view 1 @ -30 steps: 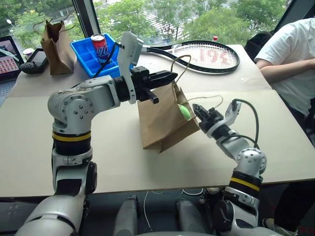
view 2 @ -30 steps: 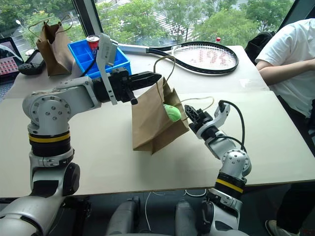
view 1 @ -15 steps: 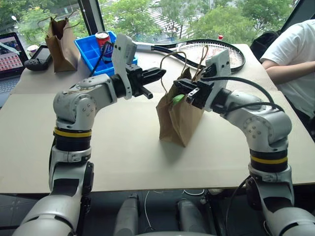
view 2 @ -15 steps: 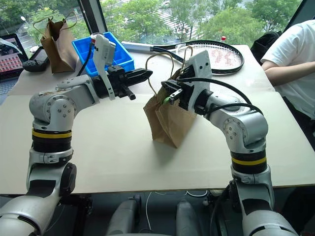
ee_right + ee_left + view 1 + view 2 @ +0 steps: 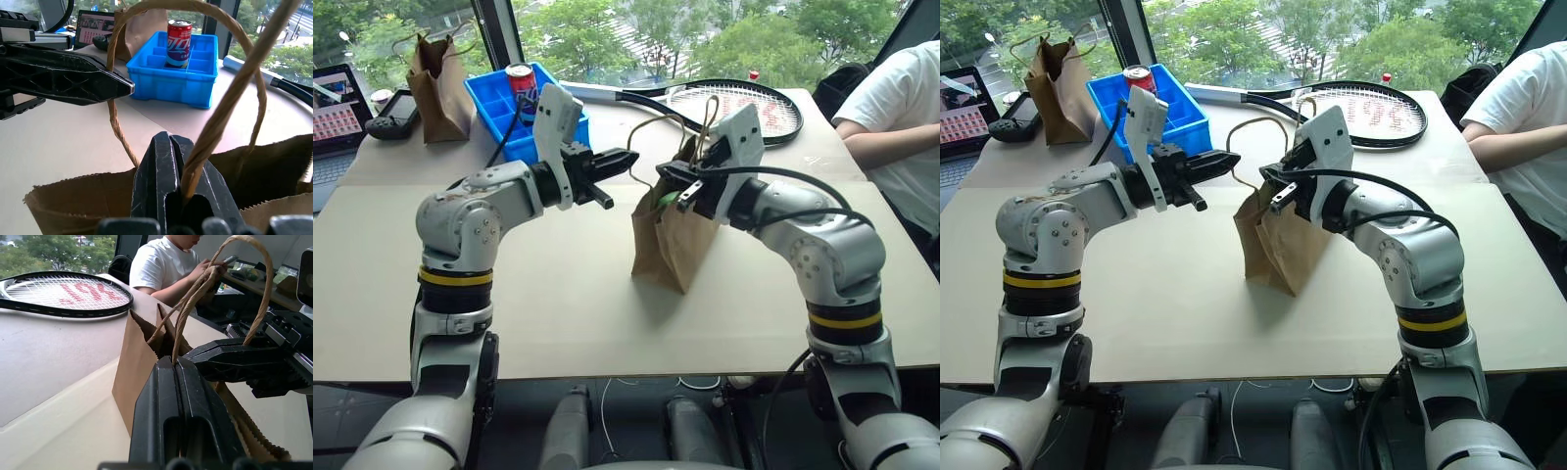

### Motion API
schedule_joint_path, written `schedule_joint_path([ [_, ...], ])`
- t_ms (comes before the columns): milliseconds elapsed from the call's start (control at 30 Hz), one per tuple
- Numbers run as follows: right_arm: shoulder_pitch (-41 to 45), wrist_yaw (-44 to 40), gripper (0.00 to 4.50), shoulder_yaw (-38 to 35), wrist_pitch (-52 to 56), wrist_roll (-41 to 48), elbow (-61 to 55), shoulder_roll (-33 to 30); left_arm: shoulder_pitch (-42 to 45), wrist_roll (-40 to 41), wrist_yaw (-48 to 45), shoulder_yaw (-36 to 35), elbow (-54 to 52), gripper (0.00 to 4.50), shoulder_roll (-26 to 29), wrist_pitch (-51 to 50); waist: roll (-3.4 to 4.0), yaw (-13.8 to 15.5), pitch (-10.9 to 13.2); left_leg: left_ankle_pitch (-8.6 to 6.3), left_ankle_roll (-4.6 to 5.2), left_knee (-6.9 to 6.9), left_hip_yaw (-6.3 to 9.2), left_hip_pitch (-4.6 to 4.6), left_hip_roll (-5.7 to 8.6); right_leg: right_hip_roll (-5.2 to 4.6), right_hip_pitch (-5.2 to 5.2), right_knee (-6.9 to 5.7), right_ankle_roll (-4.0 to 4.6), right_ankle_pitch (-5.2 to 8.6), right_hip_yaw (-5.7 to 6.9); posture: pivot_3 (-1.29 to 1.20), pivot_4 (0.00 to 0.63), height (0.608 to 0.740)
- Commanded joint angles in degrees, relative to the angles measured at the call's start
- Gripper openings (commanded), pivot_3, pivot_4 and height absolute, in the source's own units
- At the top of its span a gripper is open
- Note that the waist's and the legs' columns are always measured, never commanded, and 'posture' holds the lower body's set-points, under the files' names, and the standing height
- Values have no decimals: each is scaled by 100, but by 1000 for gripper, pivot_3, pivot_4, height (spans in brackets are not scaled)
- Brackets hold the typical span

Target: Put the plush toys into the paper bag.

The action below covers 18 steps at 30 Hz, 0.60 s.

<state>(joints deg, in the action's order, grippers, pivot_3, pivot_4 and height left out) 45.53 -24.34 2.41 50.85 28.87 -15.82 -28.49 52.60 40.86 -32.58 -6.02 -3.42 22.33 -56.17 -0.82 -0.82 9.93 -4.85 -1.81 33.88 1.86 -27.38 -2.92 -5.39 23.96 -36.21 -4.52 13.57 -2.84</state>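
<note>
The light-brown paper bag (image 5: pixel 668 240) stands upright on the table, held from both sides by its twine handles. My left gripper (image 5: pixel 630 156) is level at the bag's left, shut on one twine handle (image 5: pixel 182 328). My right gripper (image 5: pixel 665 175) is over the bag's mouth, shut on the other twine handle (image 5: pixel 222 115). Both tips sit close together above the opening. A bit of the light-green plush toy (image 5: pixel 667 199) shows inside the mouth of the bag.
A blue compartment tray (image 5: pixel 501 110) holding a red can (image 5: pixel 522 88) stands behind my left arm. Back left are a darker brown bag (image 5: pixel 435 83) and a laptop (image 5: pixel 337 113). A tennis racket (image 5: pixel 734 103) lies behind the bag. A person (image 5: pixel 891 127) sits at the right.
My right arm rose and swung in to the left with its wrist rolled over. The bag went from tilted to upright. My left arm barely moved.
</note>
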Motion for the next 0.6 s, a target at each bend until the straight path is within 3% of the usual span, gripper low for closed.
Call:
schedule_joint_path([
  [33, -118, -202, 304, -431, 477, 277, -267, -335, 153, 443, -40, -308, -97, 747, -12, -298, -2, 15, 1, 0, 0, 0, 0, 0, 0, 0, 0, 1, 0, 0, 0, 0, 150, 740],
  [100, -211, -362, 806, -569, 689, 433, -363, -553, 134, 483, -98, -326, -128, 1478, 78, -353, -5, 21, 2, 0, 1, 0, 0, -2, 0, 0, -3, 3, -2, 2, 0, 0, 150, 740],
  [367, -606, -1344, 3593, -1366, 1518, 1377, -789, -1881, -207, 597, -847, -357, -255, 4303, 923, -387, -6, -17, 3, 0, 1, -3, -1, 1, -1, 1, 3, -1, 0, 2, -3, 0, 150, 740],
  [500, -1113, -2049, 3673, -1870, 1379, 1549, -744, -2749, -880, 333, -1535, -276, -506, 4453, 1515, 147, -6, -16, 3, 0, 0, -3, -3, 2, -2, 0, 3, 1, 5, 4, -4, 0, 150, 740],
  [600, -1524, -2253, 3673, -1635, 747, 1112, -698, -3059, -1298, 400, -1901, -146, -839, 4453, 1540, 449, -9, -2, 2, -1, 0, -2, -13, 2, -2, -4, 3, 7, 29, 17, -10, 0, 150, 740],
])
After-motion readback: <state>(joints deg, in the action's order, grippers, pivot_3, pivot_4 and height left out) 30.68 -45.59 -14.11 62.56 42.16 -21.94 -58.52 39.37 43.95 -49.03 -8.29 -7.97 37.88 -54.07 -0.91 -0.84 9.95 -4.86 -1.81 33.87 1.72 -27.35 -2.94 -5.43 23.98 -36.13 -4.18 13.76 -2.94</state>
